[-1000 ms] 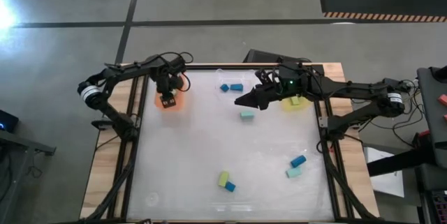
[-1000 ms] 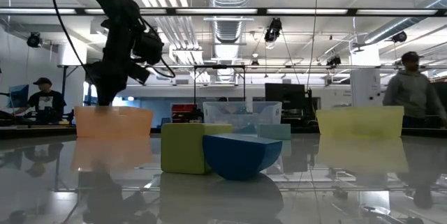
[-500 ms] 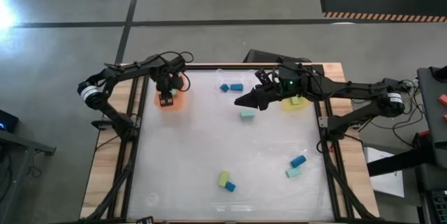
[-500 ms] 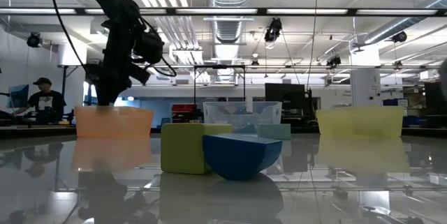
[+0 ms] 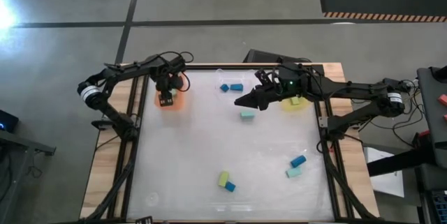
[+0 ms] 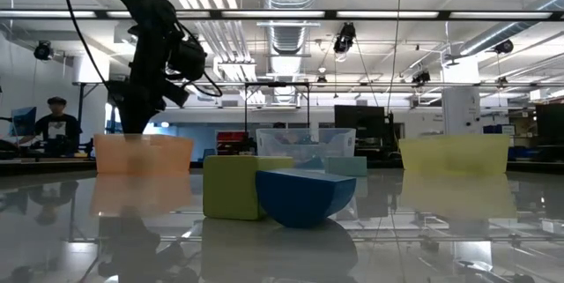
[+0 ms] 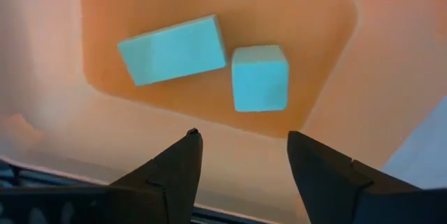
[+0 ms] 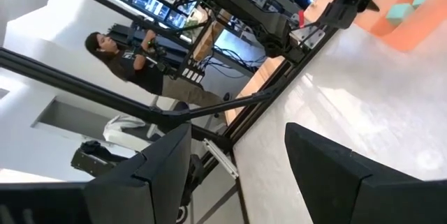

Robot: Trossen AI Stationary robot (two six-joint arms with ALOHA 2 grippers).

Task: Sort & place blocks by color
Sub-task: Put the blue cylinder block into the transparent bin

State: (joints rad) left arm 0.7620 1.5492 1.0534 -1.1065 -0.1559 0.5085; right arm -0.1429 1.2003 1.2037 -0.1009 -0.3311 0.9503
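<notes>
Left gripper (image 5: 166, 99) over the orange tray (image 5: 176, 102), fingers apart and empty.
Two pale teal blocks (image 7: 172, 49) lie side by side in the tray right under it; the right gripper (image 5: 241, 102), also spread and empty, hangs just beyond another teal block (image 5: 247, 115) mid-table.

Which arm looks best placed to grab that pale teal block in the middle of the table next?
The right one, probably. Its open hand hovers just beside that teal block, while the left hand is over the orange tray.
</notes>
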